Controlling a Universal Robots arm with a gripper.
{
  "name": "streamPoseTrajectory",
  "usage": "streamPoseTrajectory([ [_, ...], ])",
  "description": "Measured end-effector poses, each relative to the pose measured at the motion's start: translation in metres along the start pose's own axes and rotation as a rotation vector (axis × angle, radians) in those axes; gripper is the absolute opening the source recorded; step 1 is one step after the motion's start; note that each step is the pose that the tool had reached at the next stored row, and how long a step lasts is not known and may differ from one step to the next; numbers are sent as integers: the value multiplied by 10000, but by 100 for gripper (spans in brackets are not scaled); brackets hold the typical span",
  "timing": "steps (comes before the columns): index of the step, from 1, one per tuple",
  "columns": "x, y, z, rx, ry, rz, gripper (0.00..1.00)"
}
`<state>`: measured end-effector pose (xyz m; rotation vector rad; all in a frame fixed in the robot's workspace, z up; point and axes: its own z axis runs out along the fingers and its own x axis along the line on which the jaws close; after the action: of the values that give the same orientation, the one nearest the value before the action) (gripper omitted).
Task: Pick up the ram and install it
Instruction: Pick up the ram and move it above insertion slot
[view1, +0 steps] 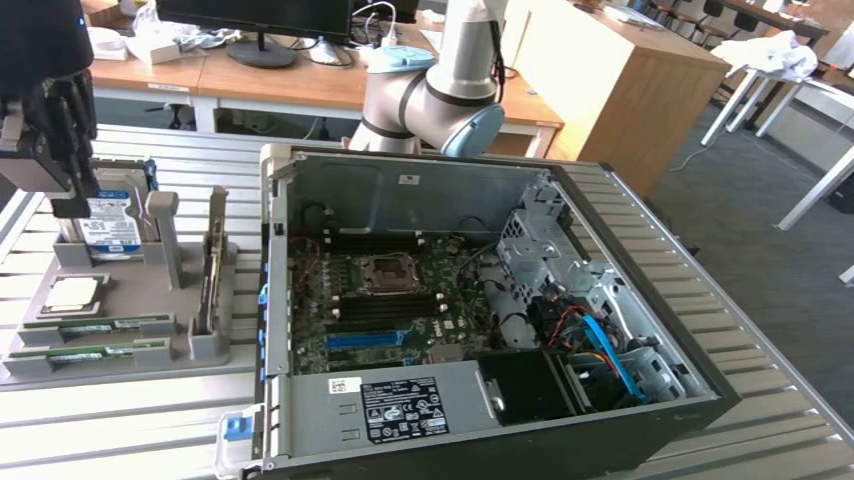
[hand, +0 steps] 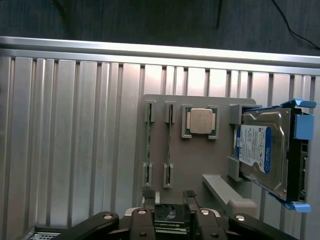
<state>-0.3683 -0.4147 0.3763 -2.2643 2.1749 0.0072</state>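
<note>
A ribbed silver metal tabletop (view1: 120, 420) is stretching across the foreground. Behind it, a long light wooden desk (view1: 240, 80) is carrying a round black monitor stand (view1: 260, 52). A tall wooden cabinet (view1: 627, 80) is standing beside it. Dark grey carpet (view1: 787, 300) is covering the floor at the exterior view's right, under a slanting white table leg (view1: 817, 190).

Robotics lab for PC assembly, set in an office-type room. Ribbed alu bench (view1: 134, 440) w/ open PC case (view1: 400, 195) and its motherboard (view1: 387, 300) exposed. Beside it a grey parts jig (view1: 134, 290) w/ hard drive (view1: 114, 225), CPU (view1: 74, 293), ram (view1: 100, 325). Robot arm (view1: 441, 100) at bench edge. Behind it wooden desks (view1: 334, 85), monitor (view1: 267, 12), cables, grey carpet (view1: 774, 260).
</note>
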Motion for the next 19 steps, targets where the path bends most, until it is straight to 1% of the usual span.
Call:
streamPoseTrajectory([
  [2,0,-1,2,6,-89,-2,36],
  [14,-1,12,4,5,-94,-1,36],
  [19,0,13,41,6,-94,-2,36],
])
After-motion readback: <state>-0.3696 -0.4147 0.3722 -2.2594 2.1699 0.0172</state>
